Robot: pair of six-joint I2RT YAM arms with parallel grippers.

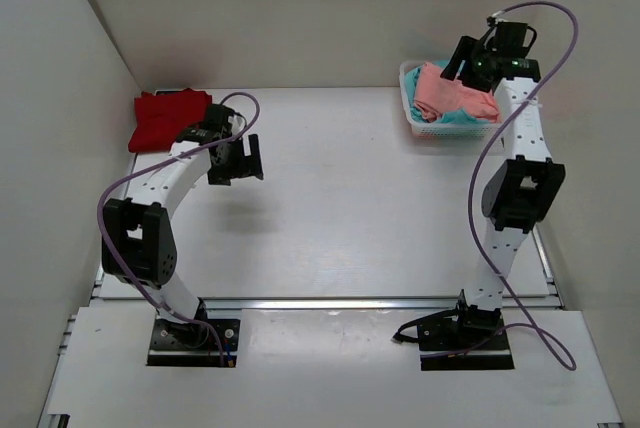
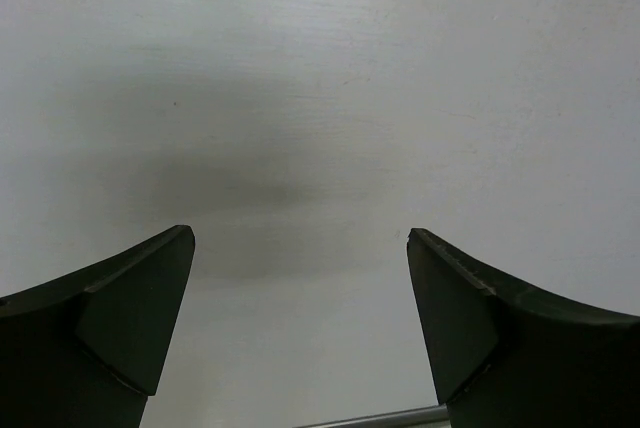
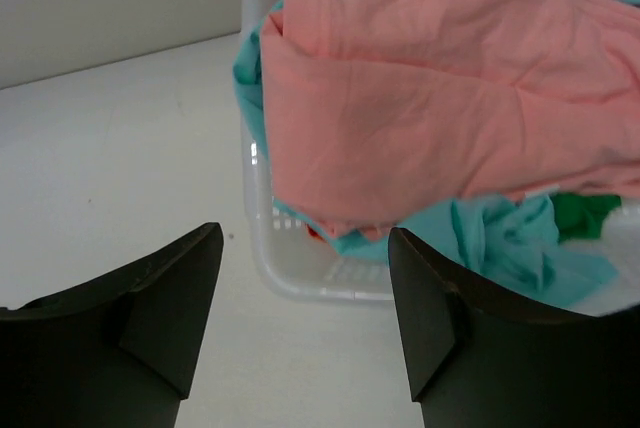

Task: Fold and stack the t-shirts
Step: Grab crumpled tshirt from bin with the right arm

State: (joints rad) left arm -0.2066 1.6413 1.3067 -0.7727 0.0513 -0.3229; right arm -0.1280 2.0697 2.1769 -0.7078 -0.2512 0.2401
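Above basket (image 3: 300, 283), right end effector (image 3: 305, 233) open over salmon-pink t-shirt (image 3: 430, 98), arm (image 1: 518, 183) extended.

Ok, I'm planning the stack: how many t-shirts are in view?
3 clearly: a red shirt far left on the table, a pink shirt on top in the basket, a teal shirt under it. Darker green cloth in the basket may be another, mostly hidden.

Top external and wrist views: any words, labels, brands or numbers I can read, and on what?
None can be read. The salmon-pink cloth t-shirt, the teal-green cloth t-shirt, the deep red cloth t-shirt and the white plastic lattice basket all show plain surfaces, with no print or tag in view.
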